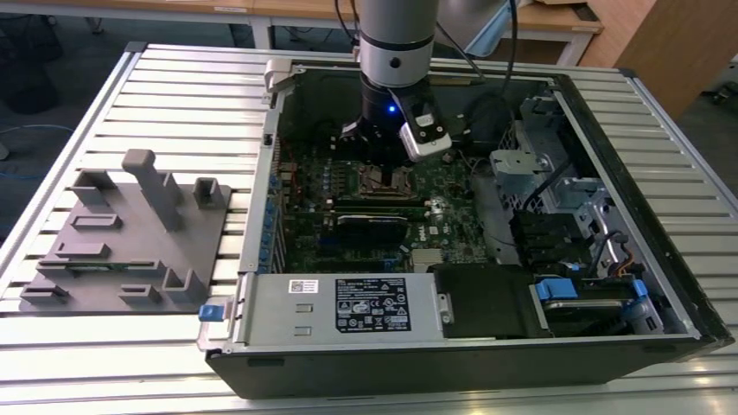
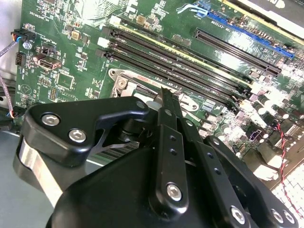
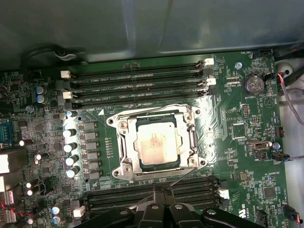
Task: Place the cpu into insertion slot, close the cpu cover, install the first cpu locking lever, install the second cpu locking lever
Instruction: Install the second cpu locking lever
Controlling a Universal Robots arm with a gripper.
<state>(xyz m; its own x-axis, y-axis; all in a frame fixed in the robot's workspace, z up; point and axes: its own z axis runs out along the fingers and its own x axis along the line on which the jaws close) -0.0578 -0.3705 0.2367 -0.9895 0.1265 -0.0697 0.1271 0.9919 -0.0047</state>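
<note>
In the first wrist view the cpu (image 3: 156,145), pale and silvery, lies in the insertion slot (image 3: 118,167) on the green motherboard. The cpu cover (image 3: 131,142), a silvery frame, lies flat around it. A thin wire locking lever (image 3: 184,177) slants away from the socket's edge toward my gripper (image 3: 159,189), whose black fingertips are pressed together right at the wire. The second wrist view shows the gripper (image 2: 164,93) shut, its tip over the socket's corner (image 2: 122,80). In the exterior view the gripper (image 1: 381,162) hangs just above the socket (image 1: 386,179) inside the open computer case.
Long black memory slots (image 3: 137,88) run on one side of the socket, and more (image 3: 190,190) lie under the gripper. Capacitors (image 3: 71,147) stand beside it. The case walls (image 1: 272,173), power supply (image 1: 346,303) and drive cages (image 1: 554,199) ring the board. A grey fixture plate (image 1: 127,233) sits at the exterior view's left.
</note>
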